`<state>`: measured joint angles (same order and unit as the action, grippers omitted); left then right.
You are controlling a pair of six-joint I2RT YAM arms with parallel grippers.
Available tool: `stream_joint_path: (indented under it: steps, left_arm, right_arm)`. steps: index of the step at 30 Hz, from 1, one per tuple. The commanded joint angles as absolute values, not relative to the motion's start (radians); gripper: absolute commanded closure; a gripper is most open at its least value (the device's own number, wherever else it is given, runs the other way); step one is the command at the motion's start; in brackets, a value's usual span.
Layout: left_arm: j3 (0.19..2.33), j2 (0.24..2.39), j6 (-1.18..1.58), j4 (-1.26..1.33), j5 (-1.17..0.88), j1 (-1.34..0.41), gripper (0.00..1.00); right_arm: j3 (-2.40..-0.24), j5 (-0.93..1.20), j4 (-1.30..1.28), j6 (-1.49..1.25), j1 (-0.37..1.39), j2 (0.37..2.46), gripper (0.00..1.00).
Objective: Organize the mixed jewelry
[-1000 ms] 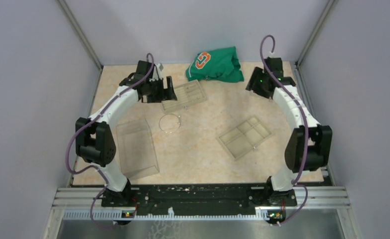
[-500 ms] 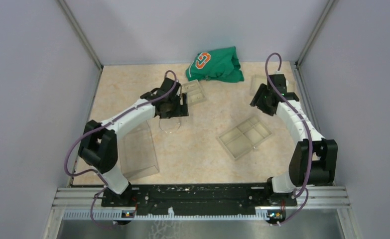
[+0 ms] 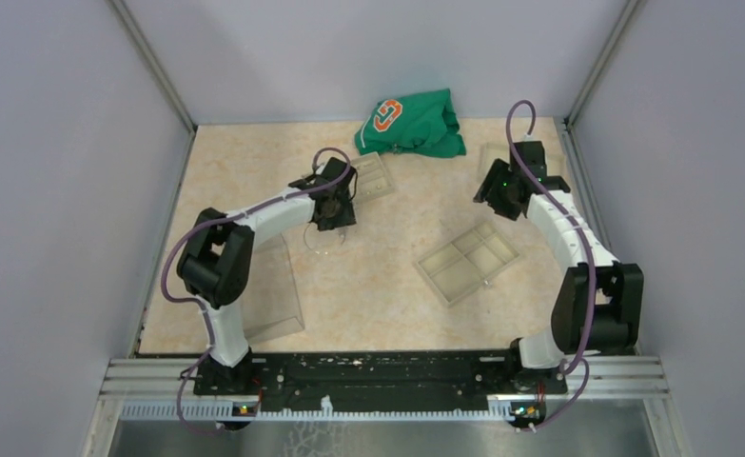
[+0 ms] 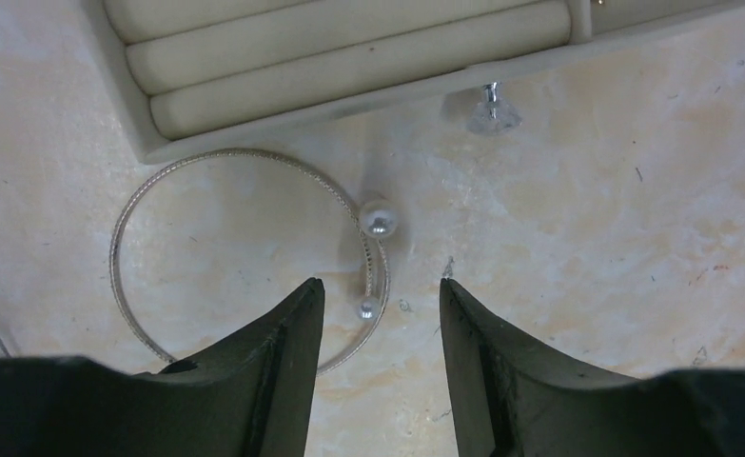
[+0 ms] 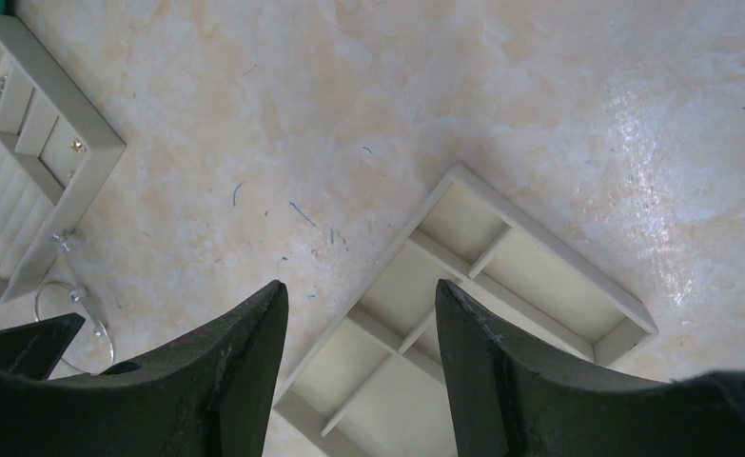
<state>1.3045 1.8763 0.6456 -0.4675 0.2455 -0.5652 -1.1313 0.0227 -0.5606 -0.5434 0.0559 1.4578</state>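
At the far left of the desk (image 3: pixel 387 305) stands a clear plastic box (image 3: pixel 265 286), and just beyond it the left pincer (image 4: pixel 380 286) hangs released, its jaws apart and pointing down over the wire hoop (image 4: pixel 245 151). The hoop lies flat on the desk, its far arc just beside the near rim of the roll-lined tray (image 4: pixel 302 119). Its open ends overlap on the right side, one tipped with a larger pearl (image 4: pixel 378 221) and the other with a smaller pearl (image 4: pixel 366 307). The smaller one sits between the two fingertips, though how high the pincer is above it I cannot tell. The hoop looks very light, thin and springy, so it will likely skid or flip on the hard surface, and a hard squeeze could bend it. The best hold is probably across the wire by the pearls, where the beads seem to lift it slightly off the desk, closing gently. A tiny crystal knob is fixed to the same tray's front; it is small enough to slip from a grip. Farther back sits a crumpled green cloth (image 3: pixel 411 124). Right of centre lies the beige compartment tray (image 5: pixel 554 262), its sections bare. The right pincer (image 5: pixel 361 290) hovers by that tray's far corner, jaws spread and holding nothing.
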Motion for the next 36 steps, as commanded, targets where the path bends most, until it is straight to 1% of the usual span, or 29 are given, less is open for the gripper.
stream_joint_path:
  steps: [1, 7, 14, 20, 21, 24, 29, 31, 36]
  left_arm:
    - [1.368, 1.919, 0.703, -0.442, 0.281, -0.564, 0.46]
    - [1.392, 1.961, 0.684, -0.439, 0.322, -0.564, 0.50]
    - [1.433, 2.005, 0.679, -0.464, 0.329, -0.563, 0.62]
    - [1.436, 2.017, 0.673, -0.471, 0.317, -0.563, 0.64]
    - [1.437, 2.020, 0.671, -0.472, 0.311, -0.563, 0.64]
    - [1.434, 2.017, 0.670, -0.476, 0.293, -0.565, 0.71]
    - [1.420, 2.012, 0.670, -0.482, 0.255, -0.568, 0.73]
    - [1.405, 2.005, 0.670, -0.482, 0.223, -0.576, 0.76]
    - [1.391, 1.988, 0.671, -0.478, 0.155, -0.603, 0.77]
  right_arm:
    - [-1.170, 0.042, -0.513, -0.533, 0.049, 1.468, 0.42]
    - [-1.172, 0.055, -0.510, -0.528, 0.049, 1.481, 0.42]
    - [-1.173, 0.058, -0.509, -0.522, 0.049, 1.491, 0.43]
    - [-1.173, 0.060, -0.506, -0.522, 0.049, 1.494, 0.43]
    - [-1.174, 0.060, -0.505, -0.522, 0.049, 1.495, 0.43]
    - [-1.173, 0.060, -0.506, -0.522, 0.050, 1.497, 0.43]
    - [-1.175, 0.058, -0.505, -0.522, 0.049, 1.496, 0.43]
    - [-1.174, 0.058, -0.507, -0.519, 0.050, 1.497, 0.43]
    - [-1.173, 0.058, -0.511, -0.515, 0.050, 1.493, 0.44]
